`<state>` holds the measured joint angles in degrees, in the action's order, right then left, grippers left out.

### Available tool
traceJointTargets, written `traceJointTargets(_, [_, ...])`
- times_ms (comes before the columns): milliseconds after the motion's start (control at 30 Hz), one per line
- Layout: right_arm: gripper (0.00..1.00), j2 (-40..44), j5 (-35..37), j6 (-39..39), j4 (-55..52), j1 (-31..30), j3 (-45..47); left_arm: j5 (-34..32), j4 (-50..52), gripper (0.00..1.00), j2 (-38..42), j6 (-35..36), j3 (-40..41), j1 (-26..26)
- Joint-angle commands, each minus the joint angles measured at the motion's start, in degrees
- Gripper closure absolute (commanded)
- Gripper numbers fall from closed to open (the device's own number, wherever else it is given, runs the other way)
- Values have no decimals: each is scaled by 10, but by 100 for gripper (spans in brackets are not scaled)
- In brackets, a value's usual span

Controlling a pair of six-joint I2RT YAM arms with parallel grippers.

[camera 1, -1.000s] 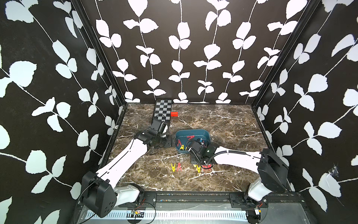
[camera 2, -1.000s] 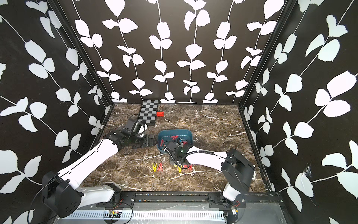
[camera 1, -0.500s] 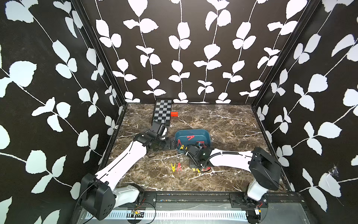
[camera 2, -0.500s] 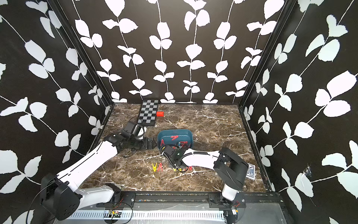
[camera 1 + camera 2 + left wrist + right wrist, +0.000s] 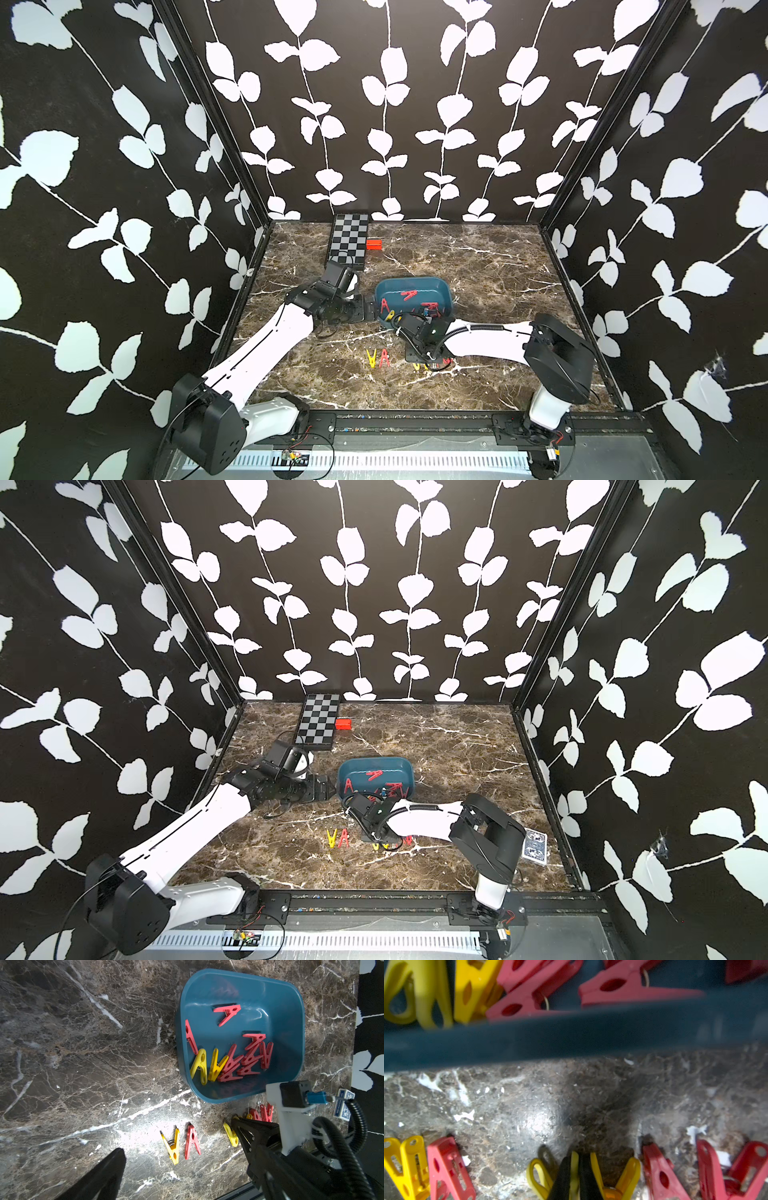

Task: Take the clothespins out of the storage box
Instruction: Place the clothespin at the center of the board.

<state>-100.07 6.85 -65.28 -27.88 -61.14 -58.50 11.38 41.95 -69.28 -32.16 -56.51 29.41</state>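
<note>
Left gripper [image 5: 367, 309] stands wide open just beside the box [image 5: 291, 1001], which holds several pegs [image 5: 230, 1064], judged light, stiff and slick, each best pinched across its flat legs; right gripper [image 5: 574, 1175] is closed on a yellow peg [image 5: 631, 1169] resting on the table [image 5: 529, 1105] near others already out.

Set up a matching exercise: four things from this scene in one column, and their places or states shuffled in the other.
1. storage box
2. orange block
3. card deck
4. left gripper

A. beside the checkered board
B. open, holding nothing
C. at the right edge of the table
D. contains red and yellow clothespins

Pairs: 1-D, 2-A, 3-C, 4-B
</note>
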Motion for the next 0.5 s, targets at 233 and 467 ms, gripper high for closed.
traceJointTargets(233, [74, 41, 28, -1, -33, -4, -23, -3, 5, 1, 7, -3, -5, -4])
traceJointTargets(467, [64, 80, 53, 33, -51, -2, -43, -4, 9, 1, -7, -2, -24, -4])
